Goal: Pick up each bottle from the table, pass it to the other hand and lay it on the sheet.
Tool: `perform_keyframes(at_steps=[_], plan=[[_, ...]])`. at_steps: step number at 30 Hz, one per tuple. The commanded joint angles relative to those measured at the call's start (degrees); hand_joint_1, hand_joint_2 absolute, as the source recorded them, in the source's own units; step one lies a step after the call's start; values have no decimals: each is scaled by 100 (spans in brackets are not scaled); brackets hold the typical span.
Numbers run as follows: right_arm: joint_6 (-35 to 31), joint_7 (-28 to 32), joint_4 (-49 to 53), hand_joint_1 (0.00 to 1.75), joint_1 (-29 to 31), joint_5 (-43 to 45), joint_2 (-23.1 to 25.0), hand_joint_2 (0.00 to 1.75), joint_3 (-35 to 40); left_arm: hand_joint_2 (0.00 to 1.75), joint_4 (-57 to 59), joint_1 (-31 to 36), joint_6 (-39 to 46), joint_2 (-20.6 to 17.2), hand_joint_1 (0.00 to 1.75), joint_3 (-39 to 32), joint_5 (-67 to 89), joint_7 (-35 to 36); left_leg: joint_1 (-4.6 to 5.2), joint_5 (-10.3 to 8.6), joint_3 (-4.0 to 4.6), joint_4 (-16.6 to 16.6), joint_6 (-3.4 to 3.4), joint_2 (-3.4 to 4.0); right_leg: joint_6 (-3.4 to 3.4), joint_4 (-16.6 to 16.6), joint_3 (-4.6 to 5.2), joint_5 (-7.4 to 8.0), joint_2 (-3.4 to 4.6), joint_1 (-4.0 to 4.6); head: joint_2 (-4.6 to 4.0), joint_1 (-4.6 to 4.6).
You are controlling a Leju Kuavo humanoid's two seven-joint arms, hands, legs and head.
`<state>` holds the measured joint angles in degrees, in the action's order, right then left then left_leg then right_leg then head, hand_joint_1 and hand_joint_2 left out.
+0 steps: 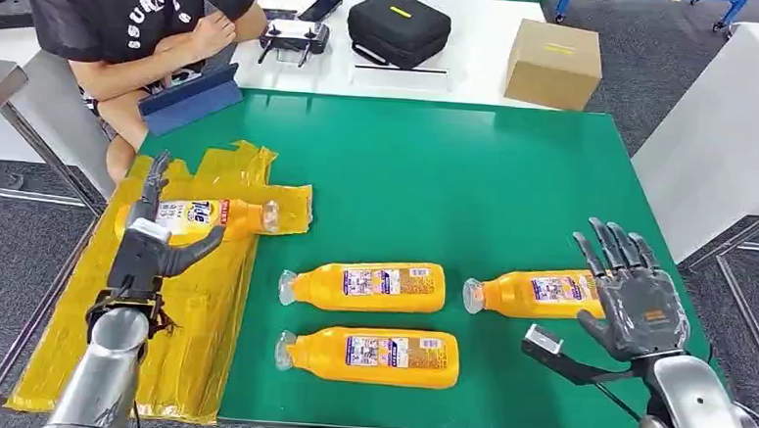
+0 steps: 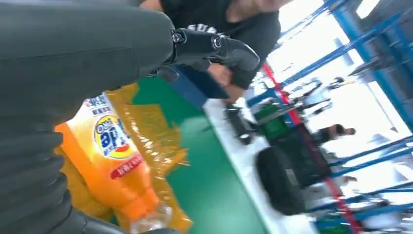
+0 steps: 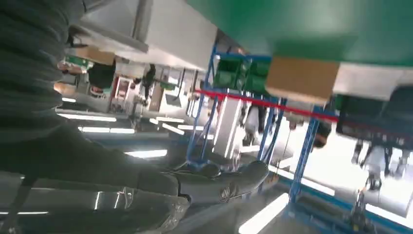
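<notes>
One orange bottle [image 1: 209,217] with a clear cap lies on the yellow sheet [image 1: 183,341] at the left of the table. My left hand [image 1: 153,243] hovers at its base end with fingers spread, gripping nothing. In the left wrist view the thumb [image 2: 214,48] stands clear of the bottle [image 2: 112,161]. Three more orange bottles lie on the green mat [image 1: 476,170]: two in the middle [image 1: 367,286] [image 1: 368,356] and one to the right [image 1: 538,292]. My right hand [image 1: 634,298] is open beside that right bottle's base end.
A person [image 1: 140,25] sits at the far left corner with a blue folder [image 1: 190,96]. Behind the mat, a white table [image 1: 483,33] carries a black case [image 1: 397,27], a cardboard box [image 1: 554,63] and a controller [image 1: 294,39]. Another white table [image 1: 723,134] stands at the right.
</notes>
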<state>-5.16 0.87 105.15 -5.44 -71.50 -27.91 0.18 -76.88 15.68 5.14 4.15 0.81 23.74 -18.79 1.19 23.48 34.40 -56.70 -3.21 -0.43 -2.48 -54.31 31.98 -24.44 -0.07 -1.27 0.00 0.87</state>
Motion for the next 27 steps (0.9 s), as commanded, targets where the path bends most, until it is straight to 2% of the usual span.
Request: perform_keyframes(at_steps=[1, 3, 5, 9, 15, 22, 27], plan=[[536, 648, -1050, 0, 325, 557, -367, 175, -290, 175, -682, -235, -125, -294, 0, 225, -285, -36, -7, 6, -16, -1, 21, 9, 13, 6, -17, -1, 7, 6, 0, 0], [769, 1176, -1729, 0, 963, 976, -477, 175, -162, 175, -660, -247, -160, -362, 0, 258, -393, -59, -7, 6, -19, 0, 23, 19, 13, 7, -19, 2, 16, 7, 0, 0], [824, 1368, -2031, 0, 1291, 1079, -475, 175, -71, 175, -652, -231, -158, -376, 0, 272, -417, -63, -8, 9, -26, -1, 26, 43, 15, 8, -23, 8, 41, 7, 0, 2], [901, 1730, -2860, 0, 1969, 1380, -534, 175, 51, 175, -622, -170, -181, -355, 0, 343, -487, -48, -6, -1, -26, 0, 18, 36, 10, 7, -24, 13, 29, 6, 0, 2], [695, 1928, -3572, 0, 2399, 1317, -538, 175, 327, 175, -416, -66, -162, -303, 0, 429, -498, -12, -4, -12, -18, 3, 0, 13, -3, 9, -22, 17, 11, 5, 0, 0], [554, 1925, -4031, 0, 2590, 1221, -396, 175, 760, 175, -252, -21, -120, -305, 0, 405, -572, -14, -7, -7, -35, 6, 17, 20, 7, 13, -38, 15, 16, 8, 0, 0], [569, 1907, -4345, 0, 2645, 1199, -217, 175, 981, 175, -194, 74, -112, -260, 0, 398, -603, -1, -8, -12, -18, 3, 2, 11, -2, 10, -24, 18, 9, 9, 0, 0]])
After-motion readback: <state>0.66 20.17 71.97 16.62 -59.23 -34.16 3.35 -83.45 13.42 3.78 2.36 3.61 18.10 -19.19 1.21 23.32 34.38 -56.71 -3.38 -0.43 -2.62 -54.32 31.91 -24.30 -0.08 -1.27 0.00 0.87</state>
